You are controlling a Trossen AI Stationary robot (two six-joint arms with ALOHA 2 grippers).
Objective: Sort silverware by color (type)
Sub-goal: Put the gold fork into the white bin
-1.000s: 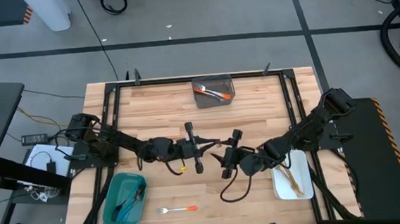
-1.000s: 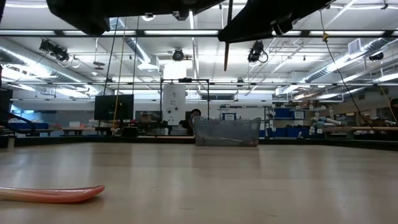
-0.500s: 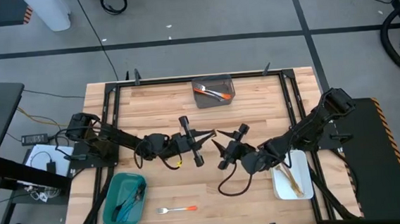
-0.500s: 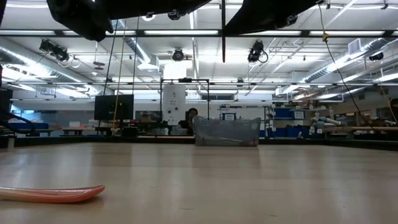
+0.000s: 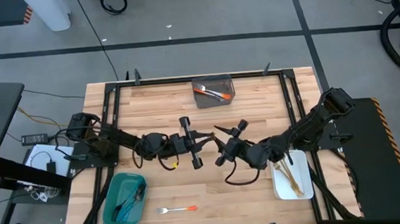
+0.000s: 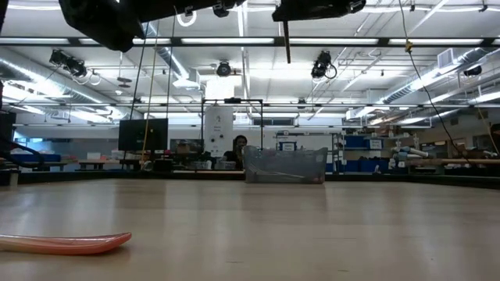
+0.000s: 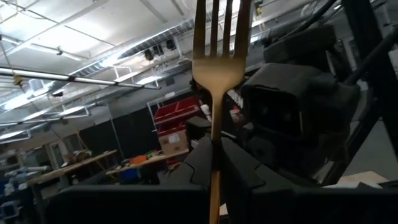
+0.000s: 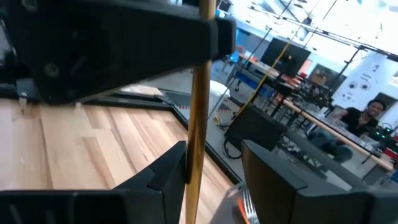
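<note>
We see a wooden table (image 5: 157, 108) carrying a teal bin (image 5: 123, 199) at its near left, a white tray (image 5: 291, 177) at its near right and a grey bin (image 5: 213, 92) at the far edge. Above the middle, the left gripper (image 5: 211, 134) is clamped on a gold fork (image 7: 214, 74). The right gripper (image 5: 223, 133) meets it there, its fingers (image 8: 171, 167) parted on either side of the fork's handle, one of them close against it. An orange-handled fork (image 5: 176, 210) lies on the table near the teal bin.
</note>
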